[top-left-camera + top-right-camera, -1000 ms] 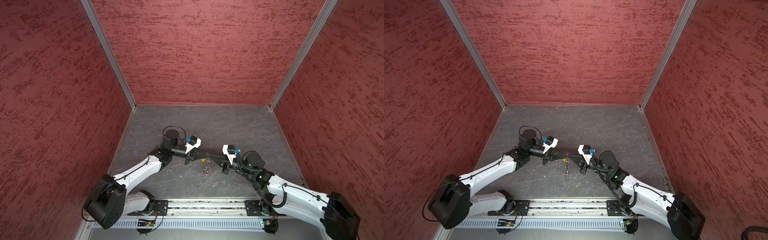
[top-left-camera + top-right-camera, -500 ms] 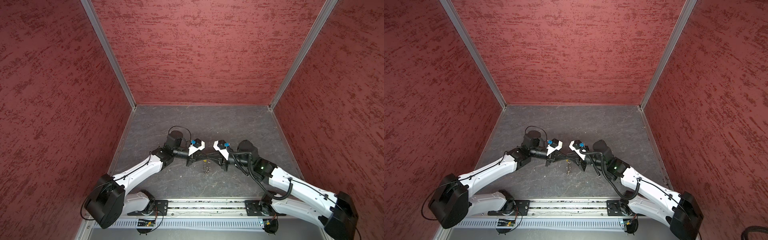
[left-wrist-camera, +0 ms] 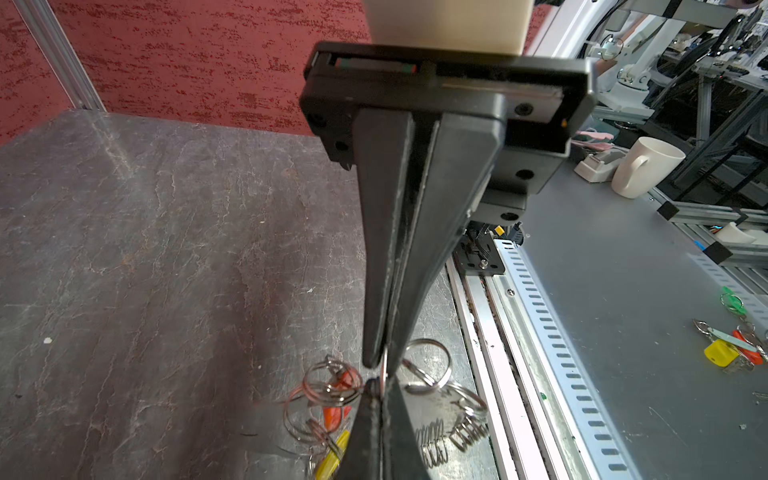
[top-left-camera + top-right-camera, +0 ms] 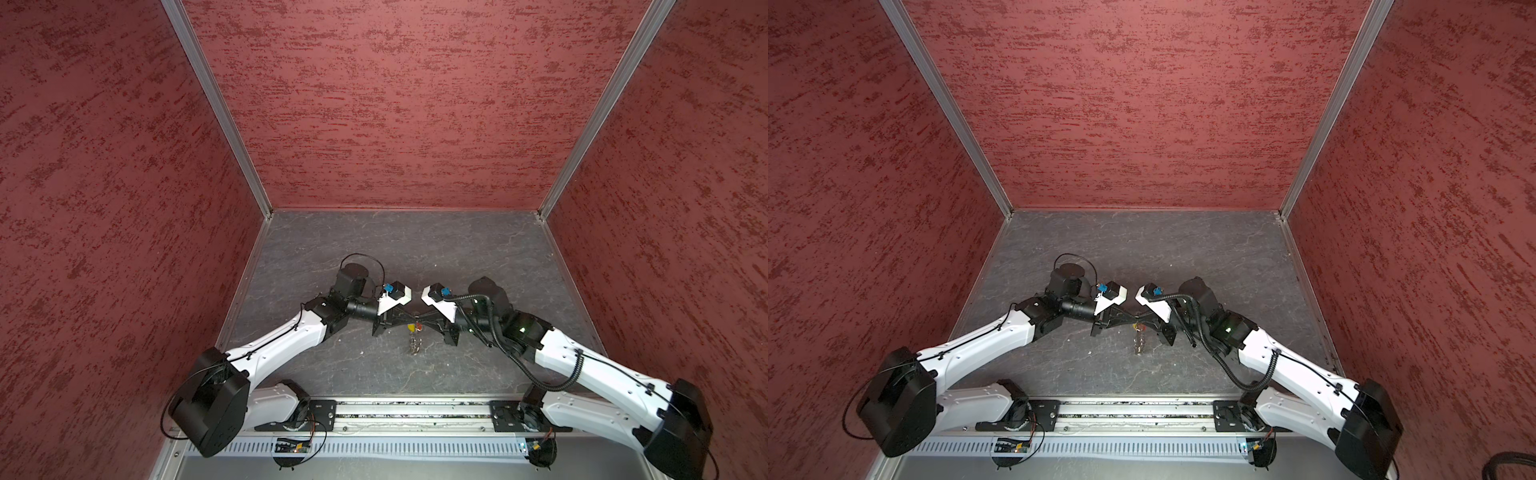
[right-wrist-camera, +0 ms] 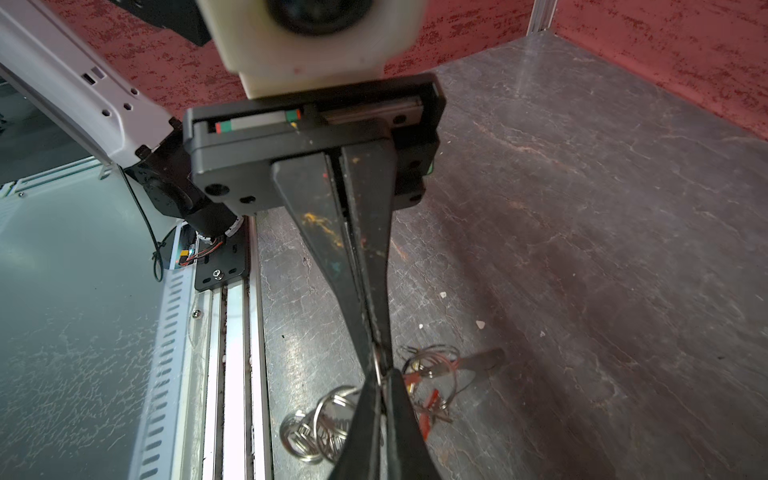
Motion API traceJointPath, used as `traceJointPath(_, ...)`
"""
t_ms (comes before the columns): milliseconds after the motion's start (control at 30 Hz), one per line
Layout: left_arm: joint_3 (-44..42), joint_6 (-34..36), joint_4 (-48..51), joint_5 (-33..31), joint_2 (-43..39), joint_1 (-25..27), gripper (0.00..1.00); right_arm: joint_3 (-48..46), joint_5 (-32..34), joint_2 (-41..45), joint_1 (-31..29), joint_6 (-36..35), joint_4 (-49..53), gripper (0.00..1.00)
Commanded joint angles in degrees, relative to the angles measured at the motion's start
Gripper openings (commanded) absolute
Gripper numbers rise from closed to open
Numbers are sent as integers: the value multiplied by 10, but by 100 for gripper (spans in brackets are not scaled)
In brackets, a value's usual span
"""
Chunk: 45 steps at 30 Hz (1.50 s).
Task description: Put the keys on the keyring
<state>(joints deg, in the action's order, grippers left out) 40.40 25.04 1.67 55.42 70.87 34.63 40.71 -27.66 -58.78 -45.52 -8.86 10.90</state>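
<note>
Right arm has swung closer; left pincer [image 3: 380, 361] and right pincer [image 5: 376, 353] both clamp the keyring [image 4: 413, 347], likely steadying it for threading keys [image 3: 332, 455].

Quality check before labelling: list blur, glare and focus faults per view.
Left wrist view: the right gripper near the frame edge is blurred, glare streaks the tabletop. Right wrist view: the white housing is out of focus. In both top views the keys are tiny.

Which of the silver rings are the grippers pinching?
The edge-on ring clamped by the left gripper and right gripper; the other rings sit outside both grips.
</note>
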Motion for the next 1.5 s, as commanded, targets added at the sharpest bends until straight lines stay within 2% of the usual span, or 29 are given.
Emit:
traceJointPath(0, 12, 9, -21, 6, -8, -2, 0, 7, -21, 5, -1, -9, 18, 2)
traceJointPath(167, 9, -1, -34, 0, -9, -4, 7, -9, -13, 32, 4, 7, -18, 0)
traceJointPath(233, -9, -30, -80, 14, -16, -15, 17, -28, -21, 51, 14, 24, -55, 0)
traceJointPath(333, -36, -81, -157, 46, -30, -40, 24, -57, -47, 78, 29, 55, -121, 0)
traceJointPath(467, -36, -88, -169, 77, -33, -45, 25, -100, -65, 101, 36, 90, -232, 0)
traceJointPath(700, -45, -90, -192, 110, -35, -38, 27, -146, -83, 82, 37, 126, -370, 0)
traceJointPath(1467, -19, -110, -177, 139, -10, -29, 27, -169, -110, 46, 35, 131, -459, 0)
